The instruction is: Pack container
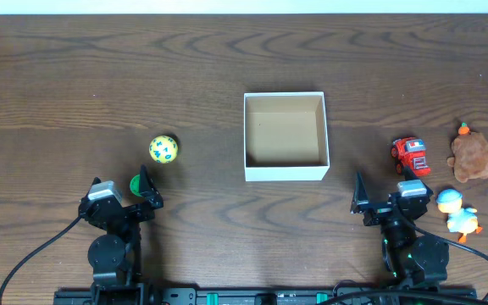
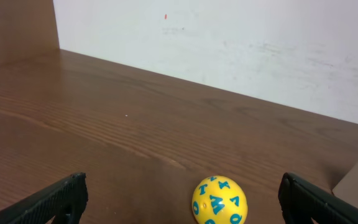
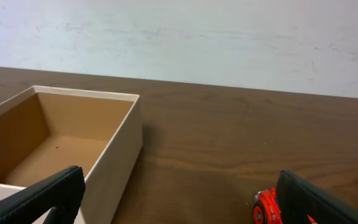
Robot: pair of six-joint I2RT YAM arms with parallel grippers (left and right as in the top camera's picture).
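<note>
Nothing is packed yet. At the lower left the left end effector [image 1: 122, 183] hangs spread and empty over a small green object [image 1: 135, 182], with a yellow ball [image 1: 163, 149] just up and to its right on the table [image 1: 58, 85]. The container [image 1: 285, 173] sits at frame centre, its brown floor bare. At the lower right the right end effector [image 1: 385, 193] is likewise spread and empty, near a red toy truck [image 1: 411, 156], a duck [image 1: 457, 211] and a brown plush [image 1: 472, 156], so all the toys in view are still to be loaded.
</note>
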